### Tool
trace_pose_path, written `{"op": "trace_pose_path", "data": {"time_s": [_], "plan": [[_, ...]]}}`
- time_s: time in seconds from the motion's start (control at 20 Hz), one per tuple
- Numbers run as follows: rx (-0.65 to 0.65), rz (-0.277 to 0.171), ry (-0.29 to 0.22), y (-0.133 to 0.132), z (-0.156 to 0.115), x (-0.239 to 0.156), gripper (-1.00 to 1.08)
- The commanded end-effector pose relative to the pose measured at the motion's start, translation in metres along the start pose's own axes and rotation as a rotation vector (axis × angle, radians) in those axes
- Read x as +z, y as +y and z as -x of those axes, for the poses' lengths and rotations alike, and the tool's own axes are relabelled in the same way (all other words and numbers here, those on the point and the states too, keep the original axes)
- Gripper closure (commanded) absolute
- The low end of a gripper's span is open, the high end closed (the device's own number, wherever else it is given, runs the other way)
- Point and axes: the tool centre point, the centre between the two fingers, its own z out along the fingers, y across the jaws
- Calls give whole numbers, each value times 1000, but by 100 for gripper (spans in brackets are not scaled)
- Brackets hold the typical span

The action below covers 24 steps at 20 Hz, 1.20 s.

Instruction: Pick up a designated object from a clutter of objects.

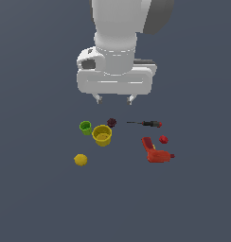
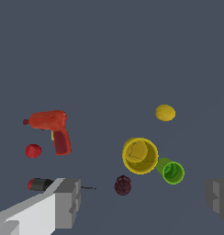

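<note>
Nothing picked up yet. Gripper (image 1: 114,99) empty, fingers apart, well above the clutter. Green cup (image 1: 85,127) on the floor, touching the yellow cup (image 1: 102,135). Descent, grasp and lift all remaining.

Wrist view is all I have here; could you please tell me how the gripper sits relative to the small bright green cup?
Observer: The gripper hangs above the clutter, touching nothing; the small bright green cup stands below it, toward the exterior view's left.
Operator: Thanks. My finger hides part of a screwdriver; how does it lie?
Observer: The thin black-handled screwdriver lies flat, its shaft pointing toward the dark maroon ball.
</note>
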Motion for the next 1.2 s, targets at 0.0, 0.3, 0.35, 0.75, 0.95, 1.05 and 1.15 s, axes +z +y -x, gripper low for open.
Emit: {"op": "trace_pose_path", "data": {"time_s": [0.0, 0.3, 0.35, 0.75, 0.95, 1.05, 1.15], "plan": [[0, 0, 0, 0, 0, 0, -92], [1, -12, -12, -2, 3, 6, -92], [-1, -14, -14, -3, 3, 6, -92], [7, -17, -17, -2, 4, 10, -92], [48, -22, -19, 6, 4, 24, -92], [79, -25, -21, 12, 5, 34, -92], [118, -28, -23, 20, 7, 46, -92]]}}
